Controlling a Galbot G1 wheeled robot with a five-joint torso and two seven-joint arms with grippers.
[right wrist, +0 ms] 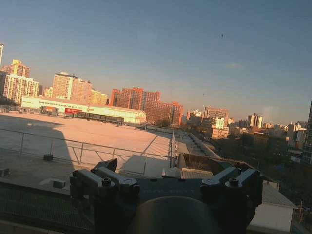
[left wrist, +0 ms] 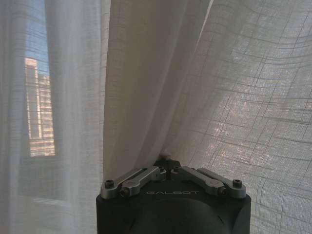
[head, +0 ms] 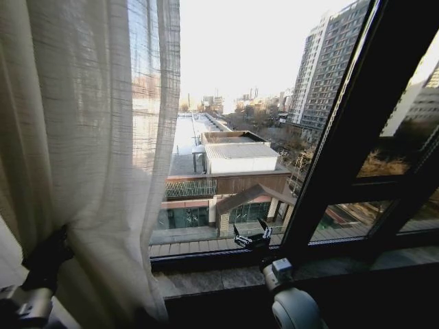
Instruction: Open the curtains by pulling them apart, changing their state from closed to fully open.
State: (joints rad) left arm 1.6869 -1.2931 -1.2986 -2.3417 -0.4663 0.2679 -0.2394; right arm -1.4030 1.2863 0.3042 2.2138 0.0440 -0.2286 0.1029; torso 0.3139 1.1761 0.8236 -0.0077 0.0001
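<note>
Window glass ahead is bare; your left gripper [head: 48, 257], at 8 o'clock, is clamped on the gathered curtains [head: 89, 157], folds running vertical, while your right gripper [head: 252, 239] hangs spread at 6 o'clock, holding nothing.

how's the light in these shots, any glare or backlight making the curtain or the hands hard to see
Head view: blown-out sky backlights the curtain; both hands, left and right, read as dark silhouettes. Left wrist view: soft light glows through the weave. Right wrist view: low orange sun on buildings, hand in shadow.
</note>
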